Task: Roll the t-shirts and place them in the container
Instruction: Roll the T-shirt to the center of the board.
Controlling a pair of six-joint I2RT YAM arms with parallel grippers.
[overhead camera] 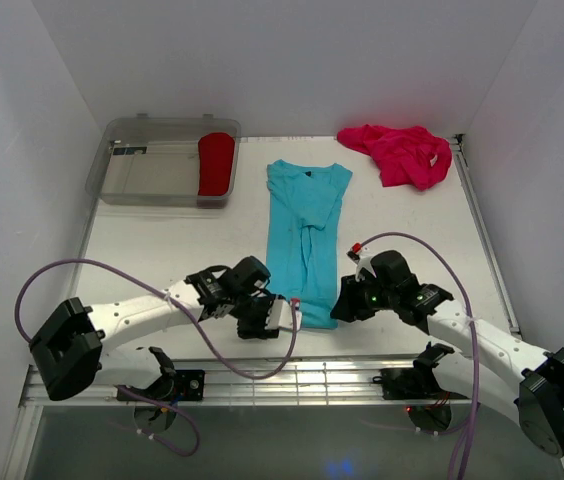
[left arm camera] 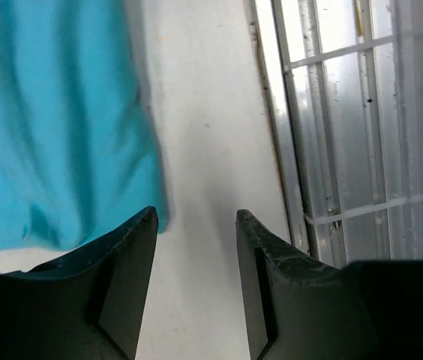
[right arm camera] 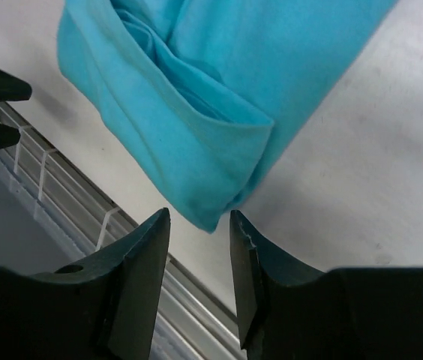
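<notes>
The turquoise t-shirt (overhead camera: 305, 235) lies folded into a long strip in the middle of the table, neck at the far end. Its near hem is turned over once. My left gripper (overhead camera: 280, 315) sits at the strip's near left corner. In the left wrist view that gripper (left arm camera: 196, 217) is open over bare table, with the cloth (left arm camera: 54, 120) beside its left finger. My right gripper (overhead camera: 342, 305) is at the near right corner. In its wrist view the gripper (right arm camera: 199, 217) is open, and the folded corner (right arm camera: 196, 112) lies just ahead of the tips, not gripped. A pink t-shirt (overhead camera: 402, 152) is crumpled at the back right. A red one (overhead camera: 216, 163) lies rolled in a bin.
A clear plastic bin (overhead camera: 122, 180) stands at the back left. A slotted metal rail (overhead camera: 302, 380) runs along the table's near edge, close behind both grippers, and shows in the left wrist view as the rail (left arm camera: 331, 112). White walls close in the sides and back.
</notes>
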